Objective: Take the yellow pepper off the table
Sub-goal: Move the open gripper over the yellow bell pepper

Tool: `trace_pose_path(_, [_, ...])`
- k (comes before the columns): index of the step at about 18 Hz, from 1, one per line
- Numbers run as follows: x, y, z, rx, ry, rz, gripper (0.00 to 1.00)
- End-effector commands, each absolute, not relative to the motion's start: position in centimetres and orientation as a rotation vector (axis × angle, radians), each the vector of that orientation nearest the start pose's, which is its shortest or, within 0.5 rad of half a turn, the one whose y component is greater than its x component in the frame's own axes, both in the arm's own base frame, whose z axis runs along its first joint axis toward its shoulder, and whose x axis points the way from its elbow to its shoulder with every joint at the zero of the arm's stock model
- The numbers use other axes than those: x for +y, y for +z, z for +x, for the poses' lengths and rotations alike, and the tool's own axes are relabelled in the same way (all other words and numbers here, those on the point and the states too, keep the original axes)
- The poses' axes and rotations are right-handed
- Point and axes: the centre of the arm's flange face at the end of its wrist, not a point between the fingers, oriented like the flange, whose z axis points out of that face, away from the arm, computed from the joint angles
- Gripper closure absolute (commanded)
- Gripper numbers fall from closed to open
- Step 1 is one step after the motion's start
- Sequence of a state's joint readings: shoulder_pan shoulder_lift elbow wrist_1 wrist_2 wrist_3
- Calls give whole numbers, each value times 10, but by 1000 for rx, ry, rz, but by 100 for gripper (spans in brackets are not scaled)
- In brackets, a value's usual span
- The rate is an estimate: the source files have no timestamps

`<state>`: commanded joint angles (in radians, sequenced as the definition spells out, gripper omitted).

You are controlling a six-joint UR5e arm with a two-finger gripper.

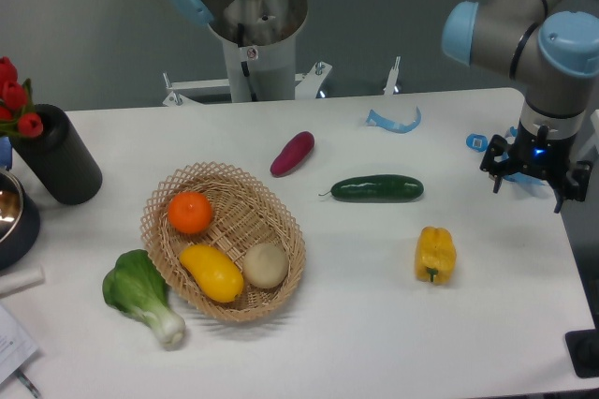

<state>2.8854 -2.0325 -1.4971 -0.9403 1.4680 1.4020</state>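
The yellow pepper [435, 254] lies on its side on the white table [374, 343], right of centre, its green stem pointing toward the front edge. My gripper [529, 188] hangs near the table's right edge, behind and to the right of the pepper and well apart from it. Its black fingers [494, 177] look spread, and nothing is between them.
A green cucumber [377, 188] lies just behind the pepper and a purple vegetable [292, 154] farther back. A wicker basket [161, 195] on the left holds an orange, an oval yellow fruit and a beige round one. Bok choy [140, 294], a black vase [58, 163] and a blue plastic piece [393, 122] also stand on the table.
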Motion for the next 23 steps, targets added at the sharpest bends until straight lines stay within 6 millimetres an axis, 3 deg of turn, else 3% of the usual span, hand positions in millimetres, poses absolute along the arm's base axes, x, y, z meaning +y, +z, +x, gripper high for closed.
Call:
trace_pose_path(4, [310, 313, -607, 150, 292, -2975, 0])
trace_pose_path(6, [308, 313, -593, 149, 278, -2978, 0])
trace_pose_path(10, [307, 289, -568, 49, 207, -2985, 0])
trace_pose_path(16, [351, 263, -543, -156, 158, -2971, 0])
trace_pose_path(18, [355, 258, -542, -195, 142, -2971, 0])
trace_pose_path(23, [367, 219, -541, -171, 86, -2997, 0])
